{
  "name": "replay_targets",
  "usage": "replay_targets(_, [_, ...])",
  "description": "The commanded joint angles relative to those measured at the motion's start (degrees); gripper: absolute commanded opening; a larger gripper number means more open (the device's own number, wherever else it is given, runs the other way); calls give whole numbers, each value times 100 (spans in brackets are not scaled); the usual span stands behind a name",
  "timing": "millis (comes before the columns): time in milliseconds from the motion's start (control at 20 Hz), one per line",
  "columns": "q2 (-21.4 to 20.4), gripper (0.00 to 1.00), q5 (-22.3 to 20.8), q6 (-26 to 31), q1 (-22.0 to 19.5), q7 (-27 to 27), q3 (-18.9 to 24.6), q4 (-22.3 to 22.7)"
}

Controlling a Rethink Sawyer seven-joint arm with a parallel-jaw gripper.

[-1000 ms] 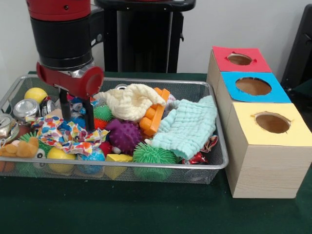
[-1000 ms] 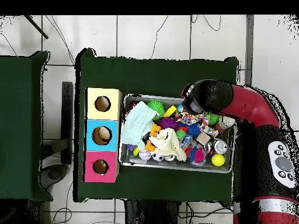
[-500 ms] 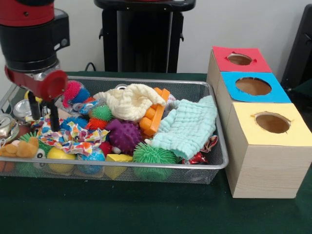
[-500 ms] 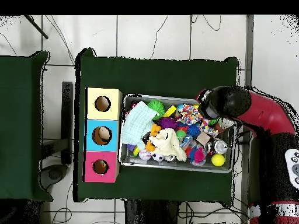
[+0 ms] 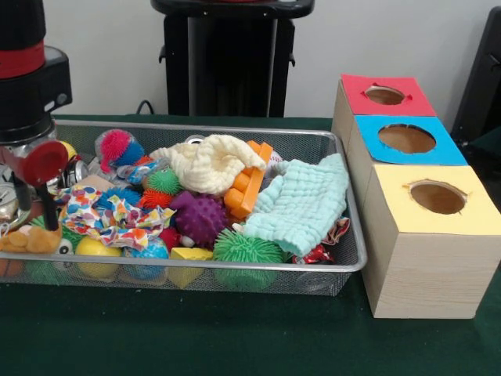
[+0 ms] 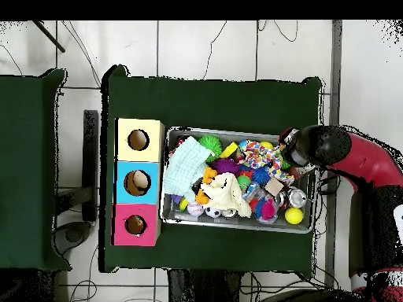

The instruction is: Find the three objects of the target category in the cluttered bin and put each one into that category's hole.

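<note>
1. The claw (image 5: 33, 205) hangs over the end of the cluttered bin (image 5: 356, 262) farthest from the boxes. Its two dark fingers (image 5: 50, 207) stand apart with nothing between them, so it is open and empty.
2. A second ago it stood further in, above the confetti-patterned cloth (image 5: 109, 219); half a second ago it was partway out; now it is at the bin's end wall. It carried nothing along, and the clutter looks undisturbed.
3. Just below the fingertips, touching or nearly so, lies an orange-tan plush animal (image 5: 30, 238) against the bin's near wall. I judge this to be the target of the shift: the claw has yet to line itself up for a grasp and still needs to shift sideways, descend and close.
4. Just beside the claw, on its inward side, is the patterned cloth, with a yellow ball (image 5: 95, 249) under its edge.
5. Further off lie the purple spiky ball (image 5: 200, 217), the cream knitted cloth (image 5: 210, 163) and the pale green cloth (image 5: 301, 205). The tiger and duck plush are not visible; probably buried.
6. Farthest, beyond the bin's other end, stand the yellow box (image 5: 427, 235), blue box (image 5: 407, 141) and red box (image 5: 385, 95), each with a hole. No plush has been delivered yet, as far as I can judge.
</note>
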Motion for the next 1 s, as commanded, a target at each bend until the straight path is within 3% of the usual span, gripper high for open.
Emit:
replay_targets(50, [496,100,-295,-326,-17,-1292,724,-156])
replay_targets(500, [345,100,-275,-522,-12,-928,759,133])
replay_targets(1000, [393,100,-612,-527,147,-834,504,-140])
